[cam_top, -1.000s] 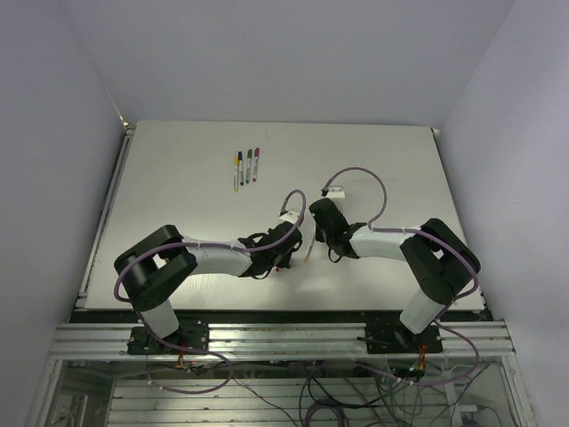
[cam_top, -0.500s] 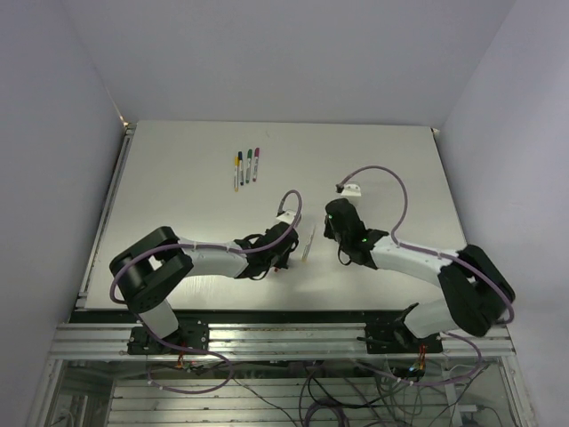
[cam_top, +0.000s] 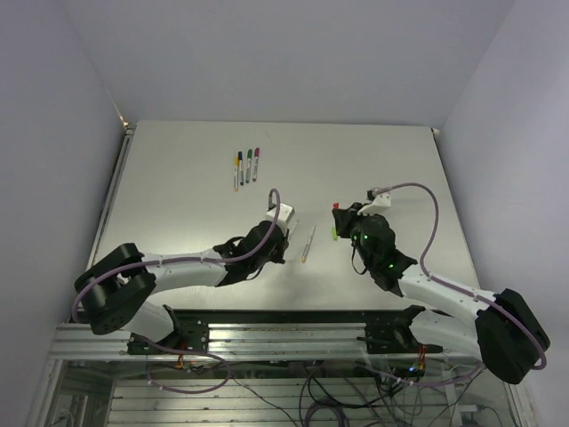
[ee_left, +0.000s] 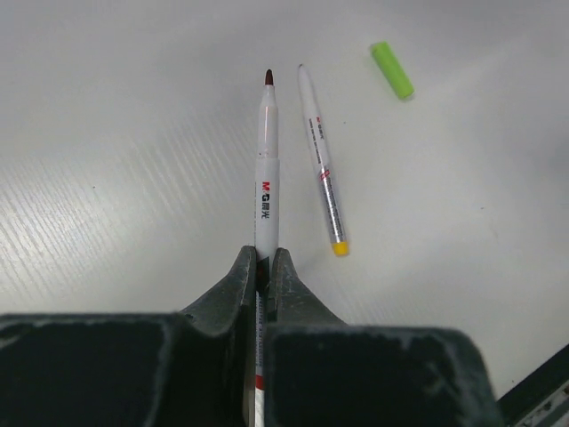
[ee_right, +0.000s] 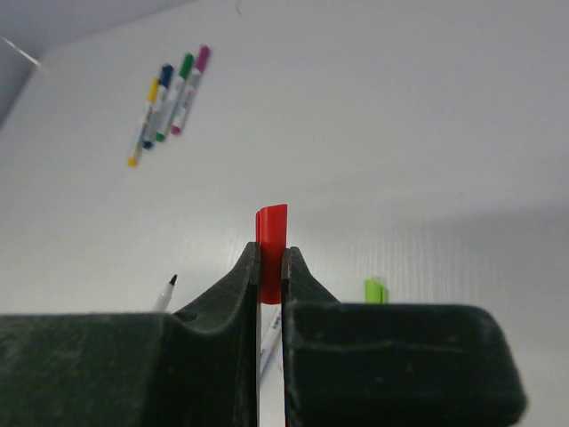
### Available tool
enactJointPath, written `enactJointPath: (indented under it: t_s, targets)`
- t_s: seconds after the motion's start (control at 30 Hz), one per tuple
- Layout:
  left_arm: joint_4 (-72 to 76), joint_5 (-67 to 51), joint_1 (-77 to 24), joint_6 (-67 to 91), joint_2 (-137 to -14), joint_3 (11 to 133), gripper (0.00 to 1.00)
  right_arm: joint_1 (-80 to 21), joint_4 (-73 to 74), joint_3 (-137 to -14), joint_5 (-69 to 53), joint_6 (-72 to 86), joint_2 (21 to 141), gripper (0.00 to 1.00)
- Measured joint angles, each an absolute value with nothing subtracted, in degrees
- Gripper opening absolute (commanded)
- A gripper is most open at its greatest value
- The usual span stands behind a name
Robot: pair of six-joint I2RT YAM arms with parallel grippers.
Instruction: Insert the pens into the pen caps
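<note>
Worktop [cam_top: 178, 196], pale and wide, carries everything here. My left arm [cam_top: 178, 265] stretches in low from the near left and my right arm [cam_top: 436, 286] from the near right. Their ends sit close together around the middle, not touching. My left jaws are pressed onto a white pen [ee_left: 267, 169], pinching its rear part so that the barrel sticks straight out ahead with its dark red tip bare. Just to the right of it a second pen [ee_left: 320, 169] lies flat on the worktop, uncapped and yellow at its near end, apart from the held one. Well away toward the back left, four more pens [cam_top: 245, 166] lie side by side in a row, their ends yellow, dark, green and magenta. My right jaws are closed on a red cap [ee_right: 271, 227], which stands upright between them with its top poking out. A green cap [ee_left: 392, 69] lies loose on the worktop beyond the flat pen, near my right jaws.
</note>
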State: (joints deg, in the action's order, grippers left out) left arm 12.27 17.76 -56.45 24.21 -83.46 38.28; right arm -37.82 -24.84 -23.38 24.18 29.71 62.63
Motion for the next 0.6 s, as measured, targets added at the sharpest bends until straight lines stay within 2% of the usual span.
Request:
enactJointPath:
  t_s: [0.27,0.6]
  targets:
    - [26.7,13.0,-56.4,22.6,-77.5,29.7,0.07,-36.0,-38.3,-17.3,20.1,31.2,58.6,0.00]
    - [51.4,3.6,-56.4,22.0,-77.9,23.5,0.07,-35.2,-58.9,-12.6,12.8,35.4,59.1,0.00]
